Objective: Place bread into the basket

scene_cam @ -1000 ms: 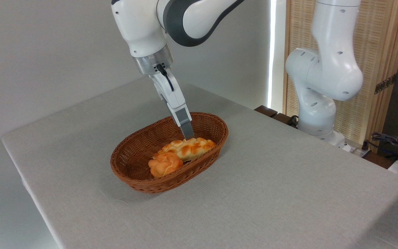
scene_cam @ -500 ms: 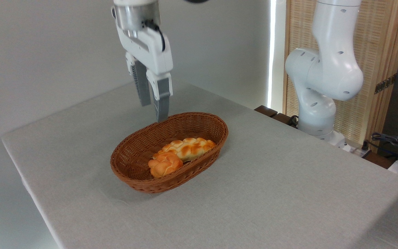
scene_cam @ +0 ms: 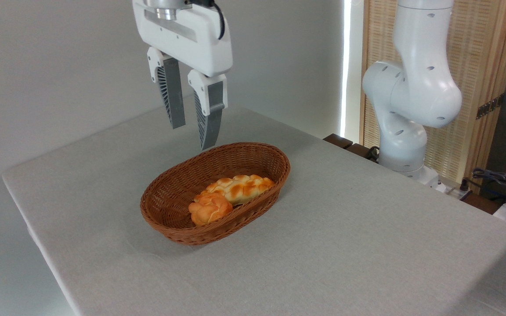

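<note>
Your tool [scene_cam: 192, 137] hangs above the far rim of the basket [scene_cam: 165, 224], its fingers spread apart with nothing between them. You can see the bread [scene_cam: 240, 188] lying inside the basket, along its right-hand side, with one end touching the small round bun [scene_cam: 209, 209]. The basket sits on the grey bench [scene_cam: 345, 245], well clear of its edges.

The long braided loaf [scene_cam: 240, 188], pale yellow with toasted orange-brown patches, is seen lying flat inside the oval brown woven wicker basket [scene_cam: 169, 193], toward its right half. The basket, low-sided with a braided rim, is set upright on the bench.
</note>
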Robot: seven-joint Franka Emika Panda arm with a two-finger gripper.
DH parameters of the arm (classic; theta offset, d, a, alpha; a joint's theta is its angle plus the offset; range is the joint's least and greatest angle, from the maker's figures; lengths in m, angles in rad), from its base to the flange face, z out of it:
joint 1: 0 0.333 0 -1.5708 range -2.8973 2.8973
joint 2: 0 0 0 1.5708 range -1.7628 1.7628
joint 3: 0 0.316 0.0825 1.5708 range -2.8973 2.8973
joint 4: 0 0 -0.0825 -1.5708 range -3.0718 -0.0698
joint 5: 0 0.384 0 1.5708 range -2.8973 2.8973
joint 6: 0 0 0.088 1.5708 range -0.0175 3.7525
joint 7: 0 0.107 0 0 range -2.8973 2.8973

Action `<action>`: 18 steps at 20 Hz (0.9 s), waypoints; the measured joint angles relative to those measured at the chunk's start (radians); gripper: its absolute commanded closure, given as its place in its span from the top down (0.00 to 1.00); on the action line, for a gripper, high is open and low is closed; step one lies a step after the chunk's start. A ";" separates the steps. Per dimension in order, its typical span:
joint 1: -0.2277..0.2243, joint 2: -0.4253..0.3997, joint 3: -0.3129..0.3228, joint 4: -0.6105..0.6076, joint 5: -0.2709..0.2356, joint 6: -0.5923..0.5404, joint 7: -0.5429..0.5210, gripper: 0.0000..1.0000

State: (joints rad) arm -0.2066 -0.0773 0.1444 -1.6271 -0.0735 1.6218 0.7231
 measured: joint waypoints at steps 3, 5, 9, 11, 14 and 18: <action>0.025 0.028 -0.004 0.028 -0.010 -0.025 0.000 1.00; 0.046 0.031 -0.009 0.031 -0.018 -0.034 0.000 1.00; 0.099 0.034 -0.060 0.026 -0.020 -0.041 0.000 1.00; 0.111 0.038 -0.076 0.020 -0.020 -0.039 0.000 1.00; 0.122 0.041 -0.077 0.008 -0.020 -0.013 0.000 1.00; 0.135 0.041 -0.087 0.002 -0.020 0.004 0.000 1.00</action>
State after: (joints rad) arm -0.0717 -0.0365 0.0575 -1.6249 -0.0935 1.6260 0.7232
